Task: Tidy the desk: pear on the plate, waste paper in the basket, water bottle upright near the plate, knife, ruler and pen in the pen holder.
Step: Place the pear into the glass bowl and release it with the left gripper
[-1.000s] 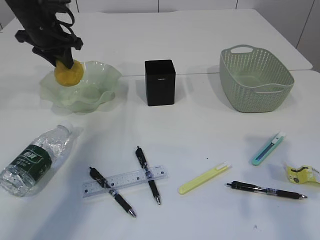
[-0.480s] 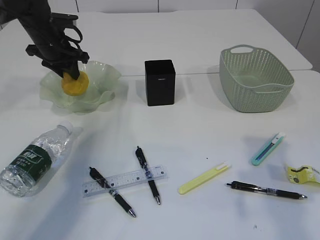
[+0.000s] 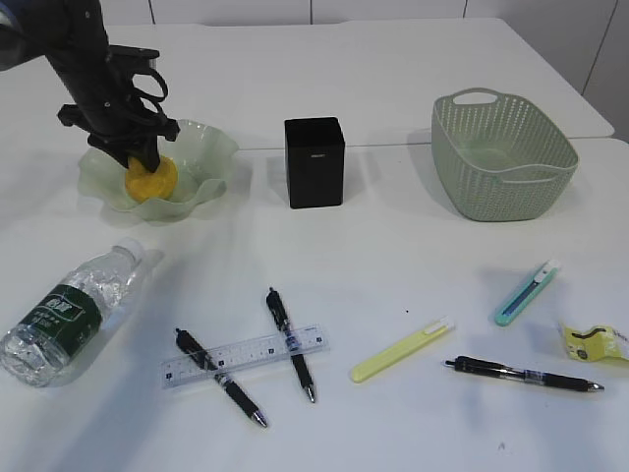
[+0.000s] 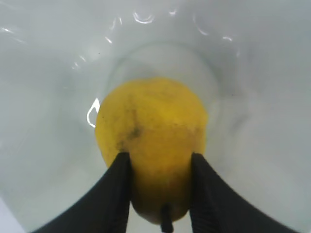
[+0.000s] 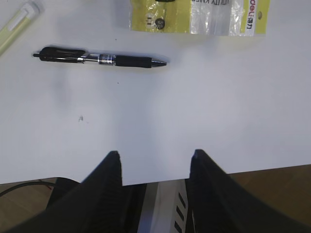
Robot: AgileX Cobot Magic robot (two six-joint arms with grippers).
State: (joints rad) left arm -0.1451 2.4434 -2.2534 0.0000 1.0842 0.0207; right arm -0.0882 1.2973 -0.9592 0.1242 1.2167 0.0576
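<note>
Your pear (image 4: 150,145) sits down in the hollow of the plate (image 3: 211,147), with the left gripper (image 4: 159,194) clamped on its stem end, fingers partly spread to its width; your right gripper (image 5: 153,167) hangs parted and empty over the desk (image 5: 204,111), near a pen (image 5: 99,58) and the waste paper (image 5: 197,17).

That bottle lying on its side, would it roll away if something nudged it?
Probably: the water bottle is round and lies flat on the desk. It looks empty, so likely light. Its thin clear plastic may dent when squeezed.
</note>
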